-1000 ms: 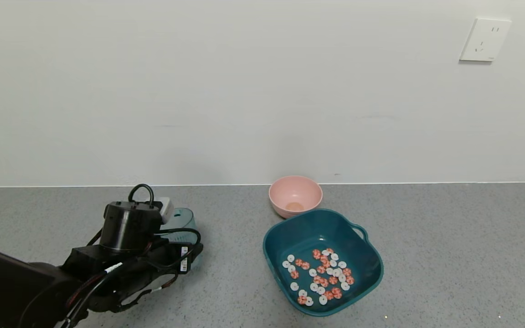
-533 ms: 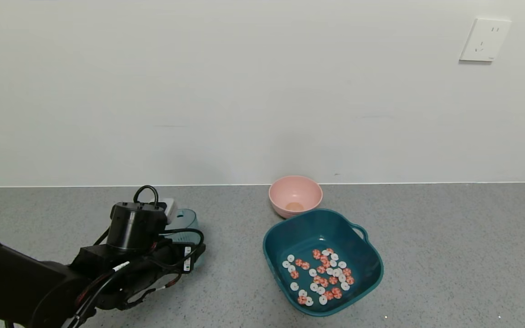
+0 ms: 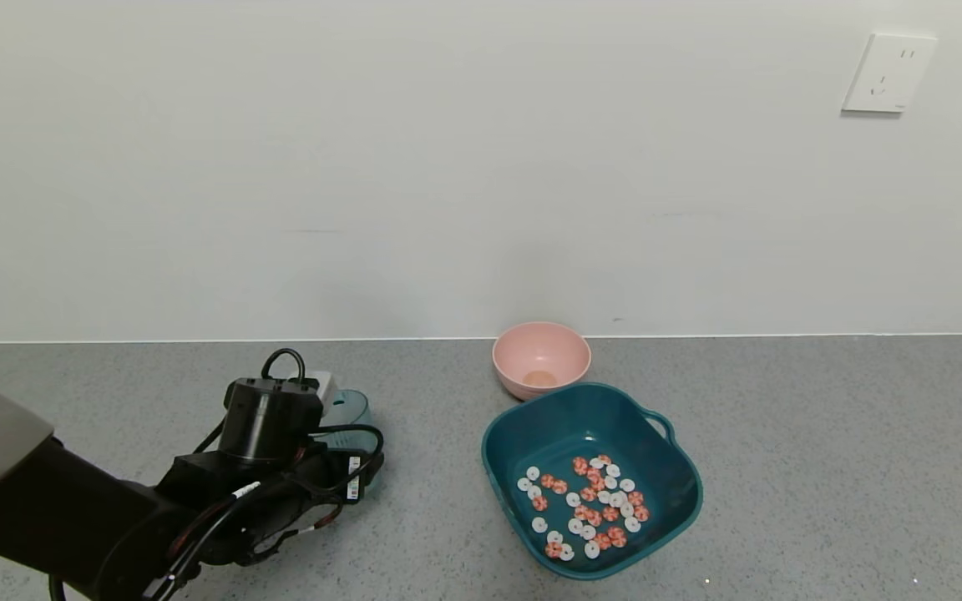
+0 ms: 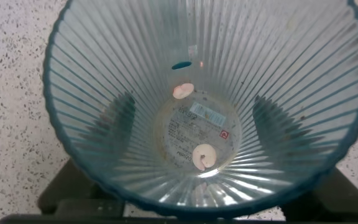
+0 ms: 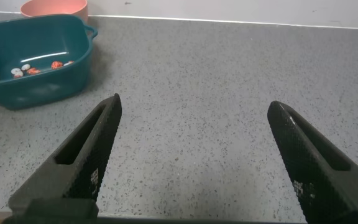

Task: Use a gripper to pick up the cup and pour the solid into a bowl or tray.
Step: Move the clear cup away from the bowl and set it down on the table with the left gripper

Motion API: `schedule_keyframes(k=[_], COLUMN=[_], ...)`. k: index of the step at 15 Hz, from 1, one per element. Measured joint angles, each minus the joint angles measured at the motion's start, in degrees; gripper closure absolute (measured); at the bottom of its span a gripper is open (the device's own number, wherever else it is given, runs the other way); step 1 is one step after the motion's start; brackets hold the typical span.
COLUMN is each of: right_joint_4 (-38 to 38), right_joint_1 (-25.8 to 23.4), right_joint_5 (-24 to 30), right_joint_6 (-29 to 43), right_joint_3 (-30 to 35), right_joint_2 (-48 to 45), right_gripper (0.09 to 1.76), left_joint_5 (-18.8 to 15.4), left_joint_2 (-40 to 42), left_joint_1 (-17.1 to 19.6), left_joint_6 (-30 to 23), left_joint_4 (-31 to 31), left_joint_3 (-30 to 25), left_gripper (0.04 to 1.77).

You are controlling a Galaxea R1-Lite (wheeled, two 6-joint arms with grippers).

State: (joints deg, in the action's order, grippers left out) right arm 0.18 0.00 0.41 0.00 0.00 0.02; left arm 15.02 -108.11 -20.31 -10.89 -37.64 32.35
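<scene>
Grey countertop (image 3: 823, 434); left gripper (image 3: 346, 476) clasping cup (image 3: 351, 411), mostly hidden behind wrist.

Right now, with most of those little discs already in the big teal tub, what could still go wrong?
Two discs remain at the bottom of the cup, so the pour looks unfinished. The left tool has the cup down at the counter, far from the teal tub; a jolt there might tip it. Another pour could also land in the neighbouring pink bowl.

Left gripper (image 3: 339, 476) plus the blue ribbed cup (image 3: 350, 411) in its grip now sitting a bit further right and slightly closer to the teal tub (image 3: 673, 467) than a second ago, more arm in view.
</scene>
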Motion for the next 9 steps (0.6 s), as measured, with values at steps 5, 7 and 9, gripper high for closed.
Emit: schedule_keyframes(k=[5, 7, 9], right_joint_4=[0.0, 0.0, 0.0], right_joint_1=[0.0, 0.0, 0.0], right_joint_5=[0.0, 0.0, 0.0], right_joint_6=[0.0, 0.0, 0.0], right_joint_3=[0.0, 0.0, 0.0], right_joint_2=[0.0, 0.0, 0.0], right_gripper=[0.14, 0.14, 0.14], left_joint_5=[0.1, 0.1, 0.1], left_joint_2=[-1.4, -1.3, -0.7], left_joint_1=[-0.3, -0.3, -0.3], left_joint_6=[0.0, 0.0, 0.0], left_joint_4=[-1.4, -1.4, -1.4], left_joint_3=[-0.1, -0.2, -0.4], left_gripper=[0.28, 0.24, 0.2])
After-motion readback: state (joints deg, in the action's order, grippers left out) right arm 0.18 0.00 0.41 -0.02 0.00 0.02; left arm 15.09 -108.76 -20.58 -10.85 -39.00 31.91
